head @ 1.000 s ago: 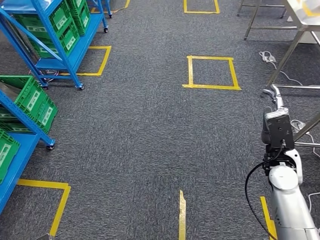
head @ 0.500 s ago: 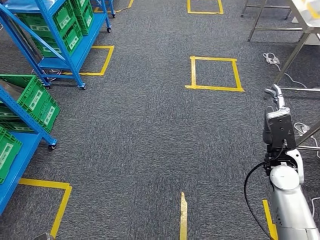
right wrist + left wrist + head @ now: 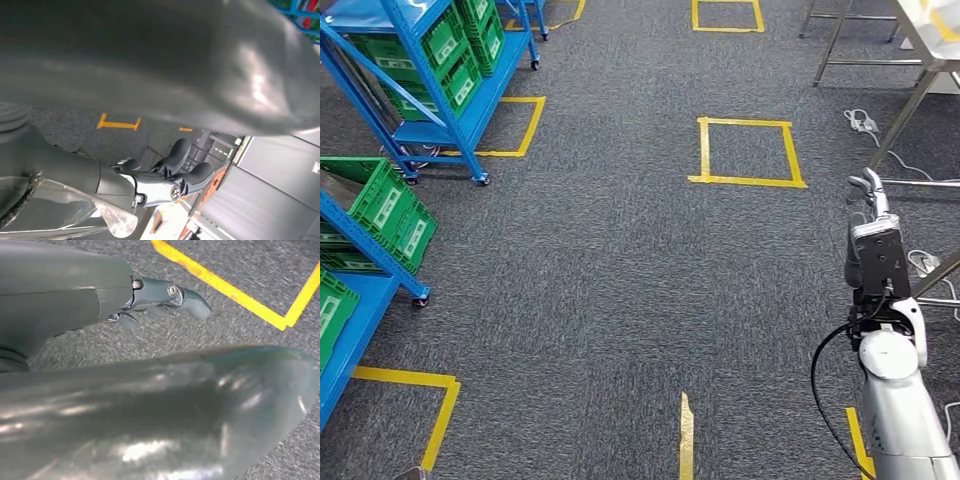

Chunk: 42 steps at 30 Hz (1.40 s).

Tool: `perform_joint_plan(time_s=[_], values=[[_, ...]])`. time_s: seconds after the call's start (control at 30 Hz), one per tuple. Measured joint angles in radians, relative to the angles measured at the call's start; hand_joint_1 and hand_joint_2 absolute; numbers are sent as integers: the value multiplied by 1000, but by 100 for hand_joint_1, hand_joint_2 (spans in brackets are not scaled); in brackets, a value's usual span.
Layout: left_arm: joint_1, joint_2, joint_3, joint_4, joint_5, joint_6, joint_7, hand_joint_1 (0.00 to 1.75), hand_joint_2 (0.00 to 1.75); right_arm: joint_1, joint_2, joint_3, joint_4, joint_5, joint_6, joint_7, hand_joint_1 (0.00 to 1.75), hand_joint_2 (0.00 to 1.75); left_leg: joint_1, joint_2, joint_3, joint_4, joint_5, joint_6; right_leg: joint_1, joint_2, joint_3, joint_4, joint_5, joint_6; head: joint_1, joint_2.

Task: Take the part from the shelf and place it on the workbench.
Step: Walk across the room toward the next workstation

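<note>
Two blue shelf racks stand on the left, one farther off (image 3: 433, 90) and one nearer (image 3: 358, 240), both loaded with green bins (image 3: 392, 210) whose contents are hidden from this angle. The metal workbench (image 3: 924, 40) is at the far right corner on slanted steel legs. My right hand (image 3: 869, 195) hangs over the carpet beside those legs; in the right wrist view its fingers (image 3: 177, 175) stretch out with nothing in them. My left hand (image 3: 113, 300) hangs over the carpet with its fingers (image 3: 170, 292) straight and holding nothing.
Grey carpet runs ahead, marked with a yellow tape square (image 3: 746, 150), a corner mark (image 3: 433, 400) and a short strip (image 3: 686, 435). White cables (image 3: 863, 122) lie on the floor by the workbench legs. The racks stand on small castors.
The whole picture sways slightly right, then back left and down, so the camera is moving. My right arm keeps its pose and neither hand has taken anything.
</note>
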Motion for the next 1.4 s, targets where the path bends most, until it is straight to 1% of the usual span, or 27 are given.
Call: perform_joint_plan(time_s=[0.1,0.13,0.17,0.23,0.27,0.3,0.33,0.4,0.43,0.5,0.57,0.63,0.67,0.73,0.77,0.8,0.83,0.9,0.97,1.0,1.07,1.13,1.17,1.27,1.3,1.33,1.4], values=[[0,-1,0,0,0,9,4,0,0,2,0,0,-2,1,0,0,0,0,2,-1,12,-22,-3,10,-2,-1,-5,5,-11,15,0,0],[0,0,0,0,0,14,6,0,0,1,0,-1,-3,1,0,-1,0,0,4,-1,19,-29,-2,15,-2,-1,-17,29,-26,19,1,0],[-1,0,0,0,0,18,7,0,0,0,0,-1,-4,1,0,-1,0,0,5,0,25,-34,-3,20,-3,0,-41,75,-47,22,2,0],[-2,1,0,0,0,21,8,0,0,3,0,-2,-4,1,0,-1,0,0,4,0,31,-35,-9,28,-2,0,-117,209,-93,26,3,0],[-2,0,0,0,0,21,8,0,0,6,0,-2,-3,1,0,-1,0,0,3,0,33,-35,-12,30,-2,0,-151,258,-101,28,3,0],[-2,0,0,0,0,21,8,0,0,9,0,-2,-3,1,0,-1,0,0,3,-1,36,-34,-15,30,-3,0,-170,275,-91,30,3,0],[-1,-1,0,0,0,21,9,0,0,10,0,-2,-3,1,0,-1,0,0,3,-2,41,-34,-19,29,-3,0,-168,251,-60,30,3,0],[-1,-1,0,0,0,21,8,0,0,10,0,-2,-2,1,0,-1,0,0,3,-4,52,-31,-30,23,-4,0,-119,128,19,30,3,0],[-2,-1,0,0,0,21,7,0,0,10,0,-2,-3,1,0,-1,0,0,2,-5,55,-26,-36,18,-4,1,-89,68,42,28,3,0],[-2,-1,0,0,0,22,6,0,0,11,0,-2,-3,1,0,0,0,0,-1,-6,53,-21,-41,9,-2,2,-59,15,46,18,2,0],[-3,0,0,0,0,22,6,0,0,13,0,-2,-3,1,0,0,0,0,-2,-6,51,-19,-44,3,-1,3,-55,10,42,7,1,0],[-3,0,0,0,0,23,6,0,0,13,0,-2,-4,1,0,-1,0,0,0,-4,41,9,-67,-6,-4,2,-50,6,41,-4,-1,0],[-4,-1,0,0,0,23,5,0,0,12,0,-2,-5,1,0,-1,0,0,1,-3,23,49,-90,-12,-5,1,-46,4,40,-9,-2,0],[-3,-2,0,0,-1,23,5,0,0,12,0,-2,-5,1,0,-1,0,0,5,-2,-41,180,-145,-20,-4,-1,-44,4,36,-15,-4,0],[-2,-2,0,0,-1,23,5,0,0,12,0,-1,-5,1,0,-1,0,0,6,-2,-72,237,-161,-21,-3,-2,-43,4,35,-16,-3,0],[-1,-2,0,0,-1,23,5,0,0,13,0,-1,-5,1,0,-1,0,0,6,-2,-90,266,-160,-22,-3,-1,-41,4,34,-17,-3,0],[0,-2,0,0,-1,23,5,0,0,13,0,-1,-5,1,0,-1,0,0,7,-2,-91,256,-139,-20,-2,-1,-39,4,34,-17,-4,0],[0,-2,0,0,0,23,5,0,0,13,0,-1,-5,1,0,-1,0,0,6,-2,-43,139,-62,-13,-2,0,-33,4,31,-15,-3,0],[-2,-2,0,0,-1,23,6,0,0,12,0,-1,-5,1,0,-1,0,0,3,-1,6,25,-18,-5,1,1,-32,5,28,-9,-3,0],[-3,-2,0,0,-1,23,6,0,0,12,0,-1,-5,1,0,-1,0,0,1,-1,18,-3,-15,-2,2,1,-33,5,28,-5,-2,0],[-3,-2,0,0,-1,24,5,0,0,12,0,-1,-5,1,0,-1,0,0,-1,0,22,-16,-19,4,1,0,-35,1,31,6,-2,0],[-2,-2,0,0,0,24,5,0,0,12,0,-1,-5,1,0,-1,0,0,2,0,27,-27,-12,15,0,0,-44,18,16,15,-1,0],[-3,-2,0,0,-1,24,5,0,0,11,0,-2,-5,1,0,-1,0,0,4,0,29,-32,-9,20,0,0,-62,54,-5,19,0,0],[-3,0,0,0,-1,24,5,0,0,14,0,-3,-4,1,0,-1,0,0,3,1,30,-34,-8,27,-1,0,-152,237,-87,25,1,0],[-3,-1,0,0,-1,24,5,0,0,15,0,-3,-4,1,0,-1,0,0,2,1,31,-34,-9,27,-1,0,-171,271,-91,26,1,0],[-3,-1,0,0,-1,24,5,0,0,16,0,-3,-4,1,0,-1,0,0,2,1,31,-33,-9,27,-1,0,-173,270,-78,27,2,0],[-3,-2,0,0,-1,24,5,0,0,15,0,-4,-4,1,0,-1,0,0,3,0,34,-31,-12,24,-2,-1,-121,161,-10,27,2,0]])
